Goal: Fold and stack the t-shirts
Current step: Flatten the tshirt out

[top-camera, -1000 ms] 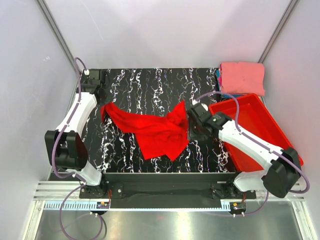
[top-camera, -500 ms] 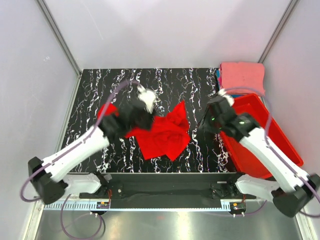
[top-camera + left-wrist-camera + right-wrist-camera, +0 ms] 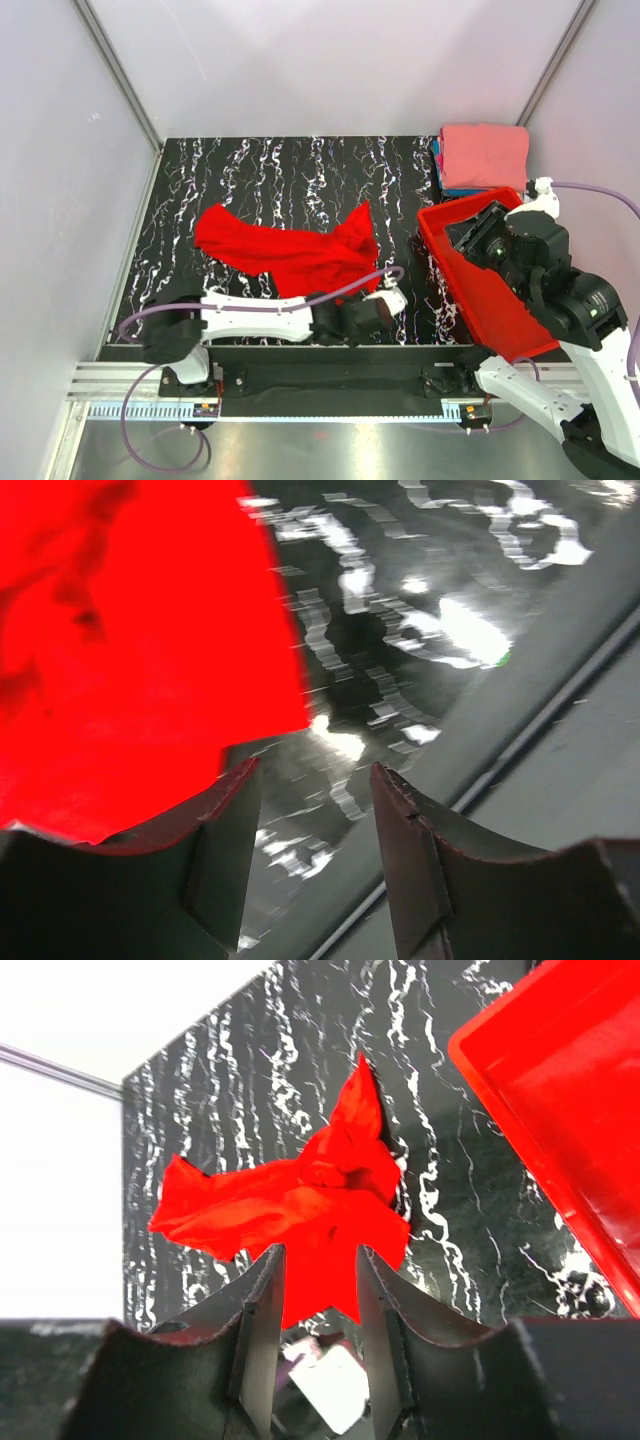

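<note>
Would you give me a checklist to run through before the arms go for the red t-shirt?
1. The red t-shirt lies flat: not ok, crumpled mid-table.
2. The left gripper is empty: ok, jaws apart, close to the shirt's near edge.
3. The right gripper is empty: ok, jaws apart, raised over the red bin.
4. The pink t-shirt sits folded in the far right corner: ok.
5. The bin is empty: cannot tell, the arm covers part.

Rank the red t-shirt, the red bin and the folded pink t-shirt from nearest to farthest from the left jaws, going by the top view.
1. Red t-shirt: mid-table, right beside the left gripper and its open jaws.
2. Red bin: off to the gripper's right.
3. Folded pink t-shirt: far right corner.
</note>
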Action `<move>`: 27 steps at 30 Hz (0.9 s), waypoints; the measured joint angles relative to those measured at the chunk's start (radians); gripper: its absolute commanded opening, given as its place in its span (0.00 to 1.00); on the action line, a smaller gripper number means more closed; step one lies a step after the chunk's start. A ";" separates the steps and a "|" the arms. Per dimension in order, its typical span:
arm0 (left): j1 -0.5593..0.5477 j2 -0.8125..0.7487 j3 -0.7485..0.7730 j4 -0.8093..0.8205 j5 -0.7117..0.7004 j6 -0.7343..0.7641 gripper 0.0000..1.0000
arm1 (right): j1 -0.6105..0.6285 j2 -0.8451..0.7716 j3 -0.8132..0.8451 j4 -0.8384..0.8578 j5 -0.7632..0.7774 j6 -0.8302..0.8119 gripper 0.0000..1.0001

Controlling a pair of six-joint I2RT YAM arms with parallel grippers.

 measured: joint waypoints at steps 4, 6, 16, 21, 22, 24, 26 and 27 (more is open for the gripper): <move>-0.029 0.078 0.012 0.029 0.013 -0.031 0.46 | 0.000 -0.005 -0.030 -0.019 0.002 0.002 0.39; -0.029 0.106 0.023 0.027 0.014 -0.048 0.45 | 0.000 -0.010 -0.034 -0.030 0.002 0.002 0.39; -0.020 0.182 0.077 0.008 -0.010 -0.104 0.37 | 0.000 -0.039 -0.050 -0.034 0.019 -0.001 0.40; -0.006 0.182 0.100 -0.031 -0.051 -0.132 0.37 | 0.000 -0.040 -0.066 -0.034 0.019 -0.001 0.40; -0.003 0.182 0.103 -0.035 -0.058 -0.134 0.37 | 0.000 -0.040 -0.067 -0.033 0.019 -0.001 0.40; 0.002 0.183 0.104 -0.039 -0.067 -0.141 0.37 | 0.000 -0.040 -0.069 -0.032 0.019 -0.001 0.40; 0.009 0.185 0.104 -0.046 -0.071 -0.148 0.37 | 0.000 -0.039 -0.069 -0.032 0.019 -0.001 0.40; 0.012 0.187 0.104 -0.050 -0.071 -0.150 0.37 | 0.000 -0.039 -0.069 -0.032 0.019 -0.001 0.40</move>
